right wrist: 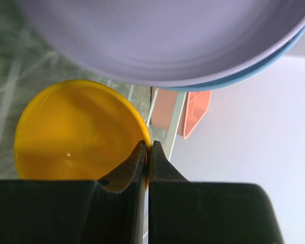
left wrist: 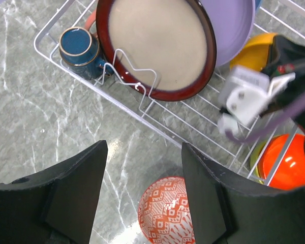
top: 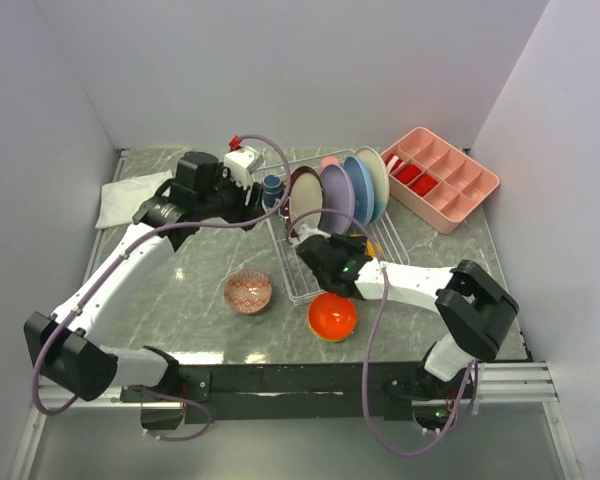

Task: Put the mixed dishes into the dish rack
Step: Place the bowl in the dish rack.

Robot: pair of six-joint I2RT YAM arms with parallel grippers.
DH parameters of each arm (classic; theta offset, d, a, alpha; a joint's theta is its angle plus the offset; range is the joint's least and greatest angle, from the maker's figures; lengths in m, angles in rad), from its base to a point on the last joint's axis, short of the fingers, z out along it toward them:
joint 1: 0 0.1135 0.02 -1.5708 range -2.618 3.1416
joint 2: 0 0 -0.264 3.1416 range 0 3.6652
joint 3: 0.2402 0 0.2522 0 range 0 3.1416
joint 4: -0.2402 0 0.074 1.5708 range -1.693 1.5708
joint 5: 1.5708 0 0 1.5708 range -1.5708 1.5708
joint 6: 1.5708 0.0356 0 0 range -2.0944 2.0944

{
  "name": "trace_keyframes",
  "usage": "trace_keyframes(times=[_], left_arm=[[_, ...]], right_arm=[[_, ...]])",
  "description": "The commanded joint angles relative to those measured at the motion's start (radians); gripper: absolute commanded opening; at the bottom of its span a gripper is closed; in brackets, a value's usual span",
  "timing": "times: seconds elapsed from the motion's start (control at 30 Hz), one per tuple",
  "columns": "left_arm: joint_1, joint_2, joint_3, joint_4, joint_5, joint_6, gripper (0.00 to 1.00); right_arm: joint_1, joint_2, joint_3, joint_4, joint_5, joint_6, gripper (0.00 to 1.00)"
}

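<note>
The white wire dish rack (top: 302,282) holds a navy cup (top: 271,188) and upright plates: dark-red-rimmed (top: 305,193), lavender (top: 337,195), blue (top: 361,188), cream (top: 377,176). My right gripper (right wrist: 148,147) is shut on the rim of an orange-yellow bowl (right wrist: 76,132), held over the rack just in front of the lavender plate (right wrist: 162,35). My left gripper (left wrist: 144,152) is open and empty above the table beside the rack's left edge (left wrist: 157,119), over a patterned pink bowl (left wrist: 168,213). The patterned bowl (top: 249,292) and a red-orange bowl (top: 332,316) sit on the table.
A pink compartment tray (top: 440,178) stands at the back right. A white folded cloth (top: 130,198) lies at the back left. The right arm's wrist (left wrist: 249,96) crosses the rack's near end, close to my left gripper.
</note>
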Motion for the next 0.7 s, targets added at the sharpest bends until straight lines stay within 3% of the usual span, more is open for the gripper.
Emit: trace_keyframes(times=[0.0, 0.23, 0.37, 0.67], left_arm=[[0.002, -0.054, -0.031, 0.057, -0.017, -0.013, 0.67], [0.002, -0.078, -0.043, 0.061, -0.018, -0.012, 0.67], [0.005, -0.091, -0.054, 0.068, -0.020, -0.010, 0.67], [0.028, -0.140, -0.097, 0.087, -0.003, -0.023, 0.67]], right_arm=[[0.081, 0.036, 0.044, -0.040, -0.004, 0.033, 0.00], [0.082, 0.110, 0.113, -0.134, -0.022, 0.073, 0.00], [0.082, 0.130, 0.073, -0.018, 0.048, -0.029, 0.00], [0.122, 0.194, 0.107, -0.087, 0.047, -0.089, 0.00]])
